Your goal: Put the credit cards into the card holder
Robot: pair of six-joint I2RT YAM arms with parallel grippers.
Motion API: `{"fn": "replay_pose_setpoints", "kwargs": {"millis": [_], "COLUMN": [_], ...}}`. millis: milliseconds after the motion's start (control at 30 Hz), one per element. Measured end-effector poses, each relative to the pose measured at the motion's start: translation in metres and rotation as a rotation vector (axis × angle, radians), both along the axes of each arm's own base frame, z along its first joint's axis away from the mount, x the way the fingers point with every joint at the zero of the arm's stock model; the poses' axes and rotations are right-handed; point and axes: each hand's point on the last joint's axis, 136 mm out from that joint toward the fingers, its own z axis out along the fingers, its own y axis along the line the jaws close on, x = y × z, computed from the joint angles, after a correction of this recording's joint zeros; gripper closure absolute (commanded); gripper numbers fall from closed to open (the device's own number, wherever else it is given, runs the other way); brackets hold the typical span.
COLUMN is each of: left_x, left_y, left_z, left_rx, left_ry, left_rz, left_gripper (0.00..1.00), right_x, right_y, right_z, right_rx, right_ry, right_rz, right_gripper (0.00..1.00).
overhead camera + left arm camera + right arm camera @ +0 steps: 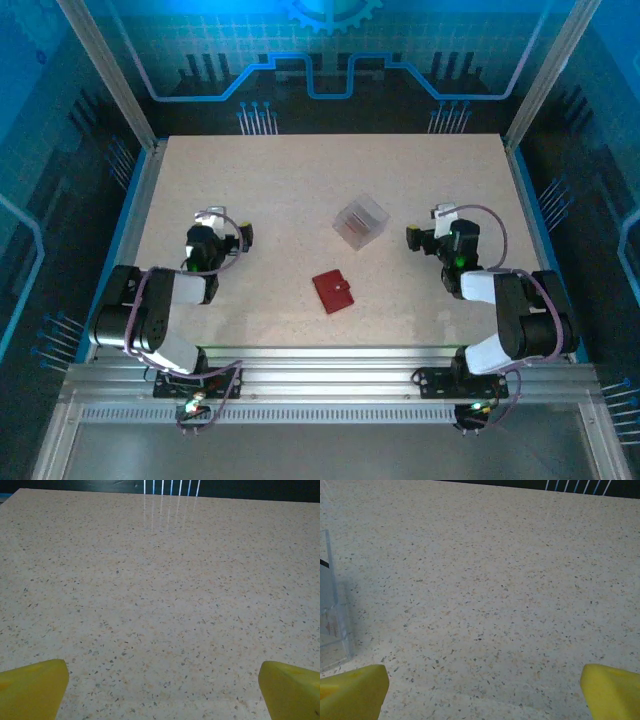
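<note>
I look down from the top and see the red card holder [333,291] lying flat and folded shut on the speckled table [290,180]. It sits between my two arms, a bit closer to the near edge. Nothing is touching it.

A little farther back and slightly to the right stands a clear plastic box [361,222]. It is near the card holder, but the two do not touch. Inside the box I can see something thin and brownish. It looks like the credit cards [356,230], but they are too small for me to count.

My left gripper [162,692] hangs over bare table on the left side. Its yellow fingers [32,687] are spread far apart, with nothing between them.

My right gripper [482,692] is on the right side, with its yellow fingers [612,690] spread wide too, and nothing in them. From its wrist camera, the clear box stands close by on the left.
</note>
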Motion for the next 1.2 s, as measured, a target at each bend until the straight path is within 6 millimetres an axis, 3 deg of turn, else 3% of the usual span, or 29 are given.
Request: {"fn": "replay_pose_setpoints", "kwargs": {"millis": [967,1200], "left_x": [0.000,0.001], "left_y": [0.000,0.015], "left_z": [0.000,0.007], "left_rx": [0.000,0.003], "left_ry": [0.000,-0.035], "left_rz": [0.000,0.086], "left_gripper": [0.01,0.01], "right_x": [0.000,0.000], "right_y": [0.000,0.000], "right_z": [0.000,0.000], "right_rx": [0.000,0.000], "right_ry": [0.000,0.000], "right_rz": [0.000,0.000], "right_gripper": [0.00,0.00]}}
